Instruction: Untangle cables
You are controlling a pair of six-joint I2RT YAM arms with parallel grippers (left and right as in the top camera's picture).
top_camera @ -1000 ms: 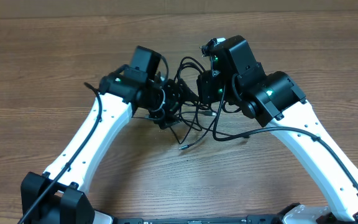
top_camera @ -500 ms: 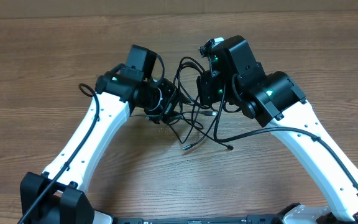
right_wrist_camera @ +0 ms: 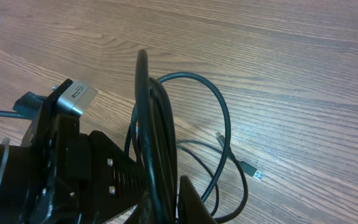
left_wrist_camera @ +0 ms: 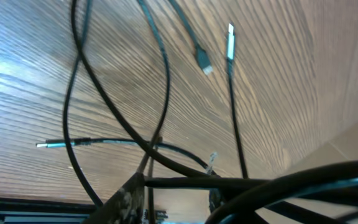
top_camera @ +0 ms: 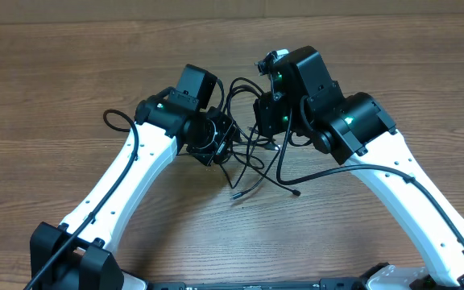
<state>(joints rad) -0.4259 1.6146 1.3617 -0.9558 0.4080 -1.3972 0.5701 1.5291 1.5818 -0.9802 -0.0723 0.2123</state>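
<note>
Fingers of the right gripper [top_camera: 266, 114] are clenched on the cables [right_wrist_camera: 157, 143]; whether the left gripper [top_camera: 216, 141] grips cannot be told. Loops could be cinched into knots if pulled apart.

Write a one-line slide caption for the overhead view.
Overhead: left arm and right arm meet over tangled black cables on a wooden table; plug ends trail loose.

Bright even light, faint shadows, table [left_wrist_camera: 17, 62] glare, nearest cables [left_wrist_camera: 291, 180] seemingly blurred

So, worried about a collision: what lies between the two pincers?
Only the tangled cables fill the gap between the left pincer and the right pincer, as the overhead view shows.
</note>
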